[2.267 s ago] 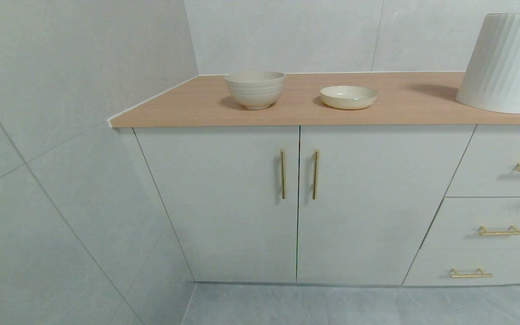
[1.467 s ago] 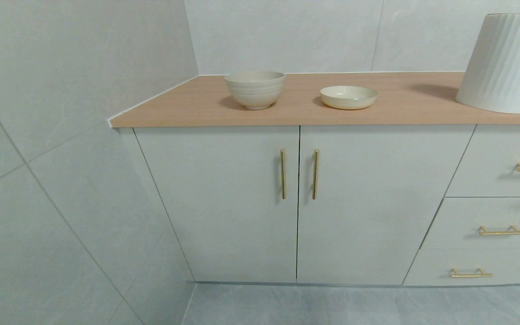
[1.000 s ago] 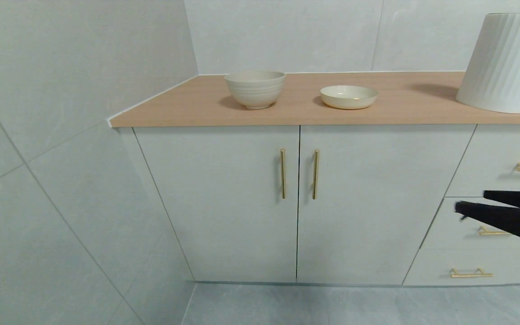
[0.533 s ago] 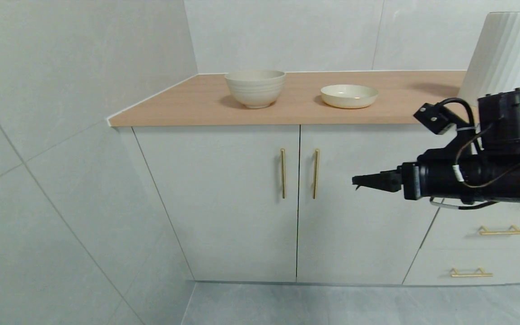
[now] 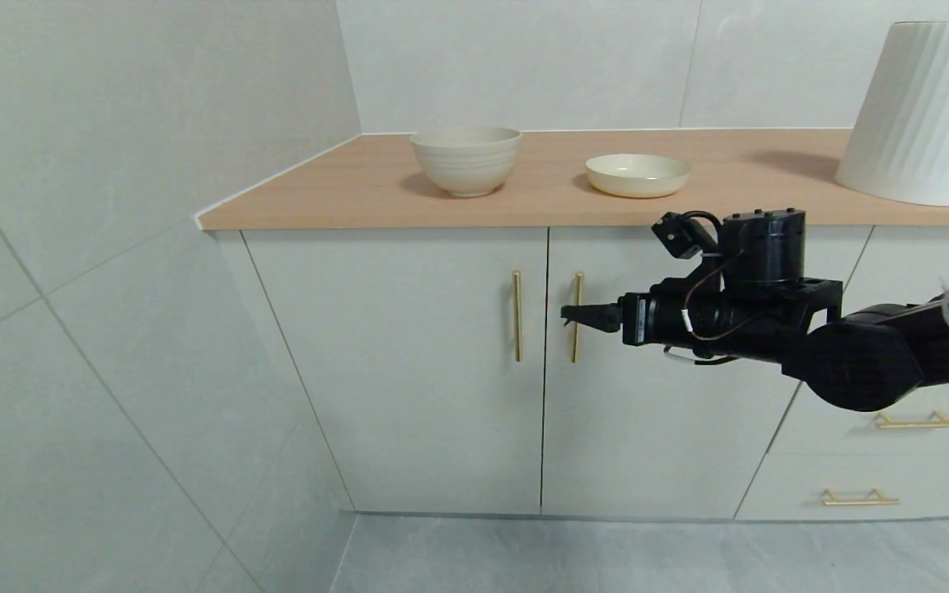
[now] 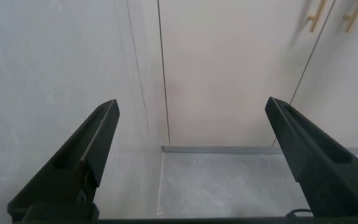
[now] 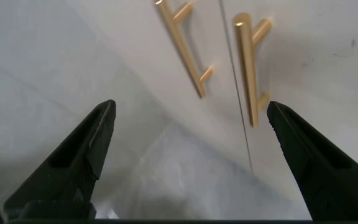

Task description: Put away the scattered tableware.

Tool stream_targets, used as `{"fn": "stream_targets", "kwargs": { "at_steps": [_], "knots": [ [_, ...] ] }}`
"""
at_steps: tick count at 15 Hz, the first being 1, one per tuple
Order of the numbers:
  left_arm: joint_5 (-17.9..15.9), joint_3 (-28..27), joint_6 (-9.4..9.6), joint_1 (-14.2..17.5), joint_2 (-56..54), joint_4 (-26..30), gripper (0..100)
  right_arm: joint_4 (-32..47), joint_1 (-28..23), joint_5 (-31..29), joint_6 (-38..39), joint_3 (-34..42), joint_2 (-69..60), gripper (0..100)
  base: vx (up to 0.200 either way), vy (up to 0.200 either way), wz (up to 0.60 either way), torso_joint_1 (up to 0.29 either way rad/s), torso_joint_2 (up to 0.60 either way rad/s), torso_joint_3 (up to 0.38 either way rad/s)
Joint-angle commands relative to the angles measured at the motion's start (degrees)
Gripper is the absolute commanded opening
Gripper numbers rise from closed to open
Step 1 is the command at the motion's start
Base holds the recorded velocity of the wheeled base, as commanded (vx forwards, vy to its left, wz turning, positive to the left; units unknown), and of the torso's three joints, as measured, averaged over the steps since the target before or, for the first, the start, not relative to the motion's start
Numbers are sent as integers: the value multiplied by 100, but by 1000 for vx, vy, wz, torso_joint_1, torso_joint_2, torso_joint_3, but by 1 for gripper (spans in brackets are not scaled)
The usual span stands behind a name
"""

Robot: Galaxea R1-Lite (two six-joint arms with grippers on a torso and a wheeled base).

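Note:
A deep ribbed beige bowl [image 5: 465, 161] and a shallow cream dish [image 5: 638, 175] sit apart on the wooden countertop [image 5: 738, 193]. Below them the two cabinet doors are closed, each with a vertical gold handle [image 5: 516, 317] [image 5: 577, 288]. My right gripper [image 5: 577, 315] is held level in front of the right door, its tip at that door's handle. In the right wrist view the right gripper [image 7: 190, 109] is open, with both handles [image 7: 182, 46] [image 7: 246, 68] just ahead. My left gripper [image 6: 191, 106] hangs open low down, facing the left door and the floor.
A tall white ribbed container [image 5: 919, 111] stands at the counter's right end. Drawers with gold handles [image 5: 915, 422] are to the right of the doors. A tiled wall closes off the left side, and grey floor lies below.
My right arm has come in from the right and travelled left across the drawers and right door until its tip is at the right door's handle. The bowl and the dish have not moved.

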Motion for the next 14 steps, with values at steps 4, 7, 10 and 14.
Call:
{"fn": "stream_targets", "kwargs": {
  "at_steps": [4,7,10,14],
  "knots": [
    [1,1,-1,5,0,0,100,-519,63,-232,113,-54,652,100,0,0,0,0,0,0],
    [1,1,-1,5,0,-9,100,-1195,116,-382,386,-72,915,100,0,0,0,0,0,0],
    [1,1,-1,5,0,0,100,-1354,186,-724,561,-388,1223,100,0,0,0,0,0,0],
    [1,1,-1,5,0,0,100,-1617,221,-724,869,-511,1302,100,0,0,0,0,0,0]
  ]
}}
